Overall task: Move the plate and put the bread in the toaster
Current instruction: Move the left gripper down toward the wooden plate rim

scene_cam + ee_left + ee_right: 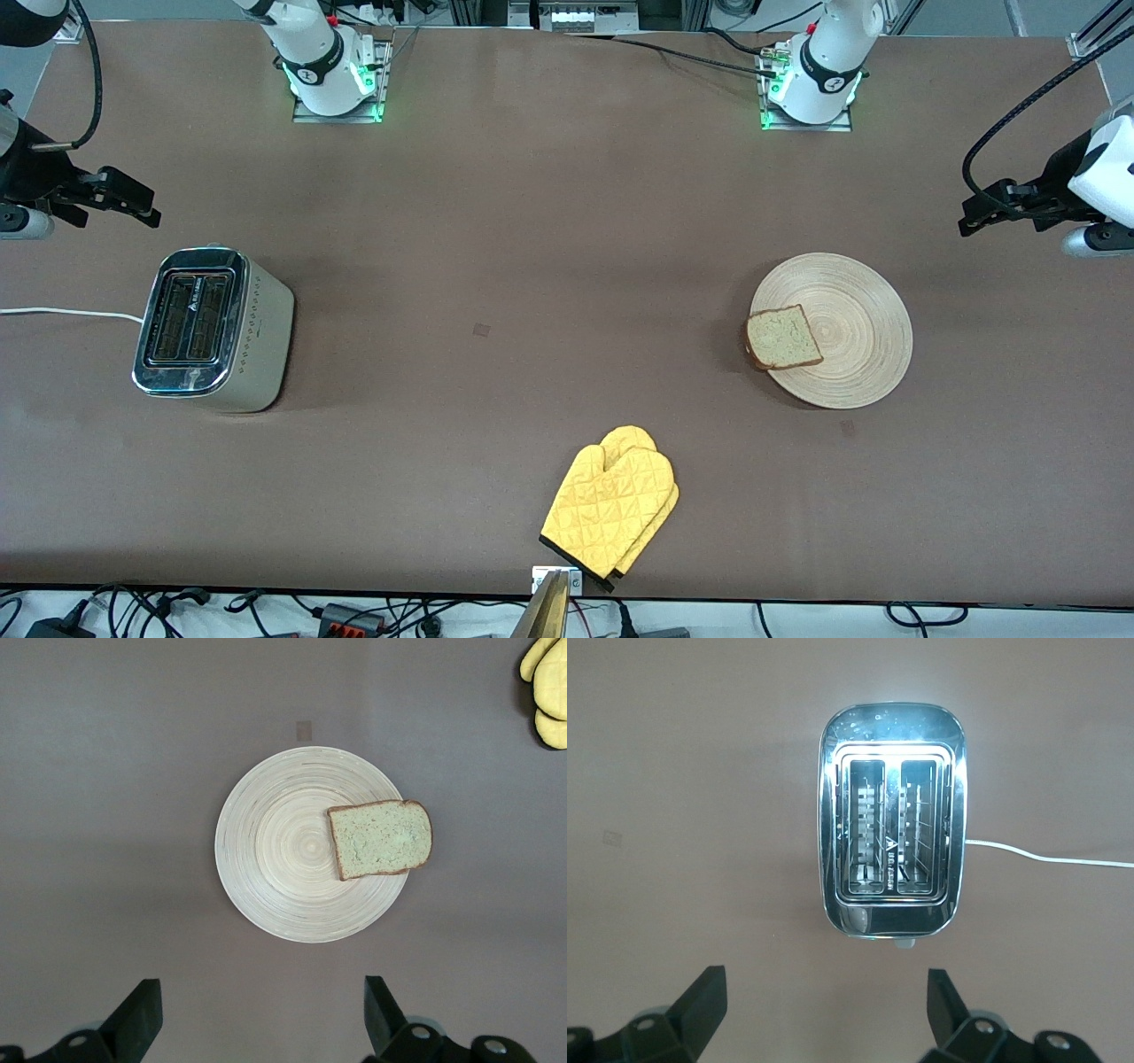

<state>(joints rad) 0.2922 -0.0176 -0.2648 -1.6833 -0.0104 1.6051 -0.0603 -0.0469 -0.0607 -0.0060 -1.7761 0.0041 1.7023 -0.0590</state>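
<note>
The pale wood plate lies toward the left arm's end of the table. The bread lies flat on the plate's rim, on the side toward the toaster, slightly overhanging. The toaster stands toward the right arm's end, slots up and empty. My left gripper is open and empty, up over bare table near the plate; its wrist view shows plate, bread and open gripper. My right gripper is open and empty, over bare table near the toaster; its wrist view shows it open.
A yellow quilted oven mitt lies near the table's front edge, midway between the ends; it also shows in the left wrist view. The toaster's white cord runs off the right arm's end of the table.
</note>
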